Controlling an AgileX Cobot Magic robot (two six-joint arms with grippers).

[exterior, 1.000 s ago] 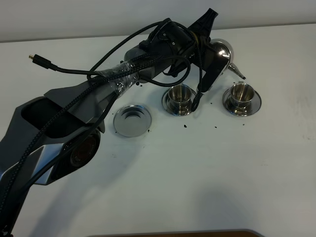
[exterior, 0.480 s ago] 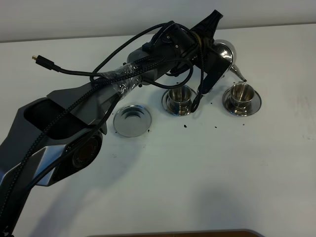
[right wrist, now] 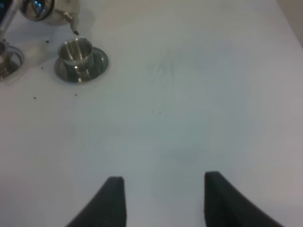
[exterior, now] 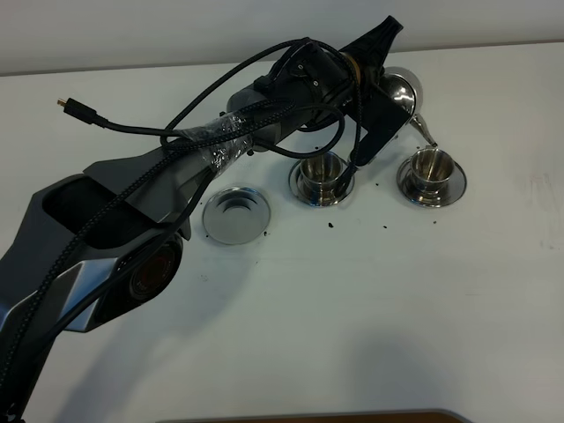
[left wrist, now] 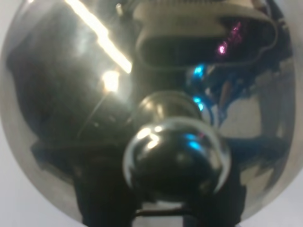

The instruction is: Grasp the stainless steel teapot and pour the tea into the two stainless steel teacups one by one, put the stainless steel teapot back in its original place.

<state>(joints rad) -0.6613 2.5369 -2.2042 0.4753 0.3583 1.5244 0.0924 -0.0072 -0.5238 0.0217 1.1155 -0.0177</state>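
The stainless steel teapot [exterior: 402,91] hangs tilted in the air at the back of the table, and my left gripper [exterior: 379,113] is shut on its handle. Its thin spout [exterior: 426,131] points down over the right teacup [exterior: 430,164], which stands on its saucer [exterior: 445,189]. The left teacup [exterior: 320,169] stands under my left arm. The empty round saucer [exterior: 234,214], the original place, lies further left. The left wrist view is filled by the teapot's lid and knob [left wrist: 176,158]. My right gripper [right wrist: 165,198] is open over bare table, far from the right teacup [right wrist: 75,51] and teapot [right wrist: 45,12].
Small dark specks [exterior: 330,225] lie scattered on the white table around the cups. A loose black cable with a plug [exterior: 63,104] hangs from my left arm at the back left. The table's back edge runs just behind the teapot.
My left gripper and the teapot have shifted slightly right and up, and the wrist has turned a little. The cups and saucers have not moved.
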